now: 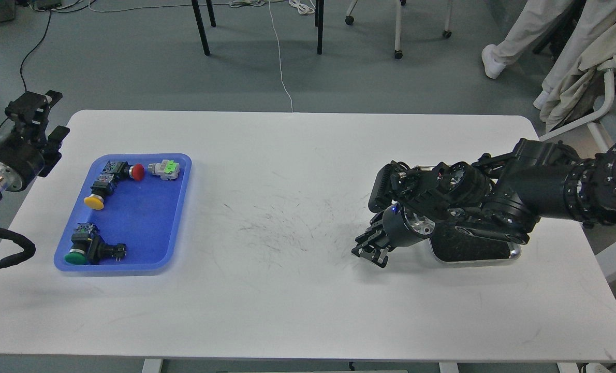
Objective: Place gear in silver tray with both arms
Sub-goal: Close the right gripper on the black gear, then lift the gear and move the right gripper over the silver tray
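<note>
The silver tray lies on the right of the white table, mostly hidden under my right arm; only its shiny front rim and dark inner surface show. My right gripper points down and left, low over the table just left of the tray. Its dark fingers sit close together, and I cannot tell whether they hold anything. I cannot make out a gear apart from the black gripper. My left gripper hangs raised beyond the table's left edge, far from the tray; its fingers are too dark to tell apart.
A blue plastic tray on the left holds several push-button switches with red, yellow and green caps. Behind the table are chair legs, cables and a person's leg.
</note>
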Available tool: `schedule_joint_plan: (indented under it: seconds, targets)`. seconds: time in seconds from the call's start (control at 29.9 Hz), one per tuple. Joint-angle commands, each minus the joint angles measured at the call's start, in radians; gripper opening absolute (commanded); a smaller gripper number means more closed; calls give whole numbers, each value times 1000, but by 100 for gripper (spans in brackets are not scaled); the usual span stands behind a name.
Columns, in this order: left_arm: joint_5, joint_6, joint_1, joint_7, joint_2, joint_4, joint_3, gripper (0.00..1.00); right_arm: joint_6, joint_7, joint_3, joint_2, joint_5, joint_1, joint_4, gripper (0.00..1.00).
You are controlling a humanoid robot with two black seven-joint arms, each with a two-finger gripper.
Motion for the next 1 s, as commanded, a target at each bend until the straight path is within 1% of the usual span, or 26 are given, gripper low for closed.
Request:
schedule_joint_plan:
  seconds: [0.0,0.23,0.4,0.57,0.67,0.84,0.97]
  targets:
    - [0,0,3,0,2,0,0,82,-1,0,0,-8,1,3,-16,7]
    - [2,-2,8,0,13,0,0,82,-1,0,26,-81,15,49,-71,2]
    - [2,0,9,0,13,0,2,82,0,0,61,-193,20,74,-67,1]
    - [2,0,9,0,13,0,2,82,5,0,42,-305,15,65,-59,1]
    - [2,0,17,0,13,0,2,82,5,0,23,-353,13,45,-61,2]
    - [2,1,28,0,13,0,2,82,-3,0,15,-397,7,-20,-50,2]
    - [2,1,28,0,11,0,2,82,-6,0,15,-400,6,-43,-48,2]
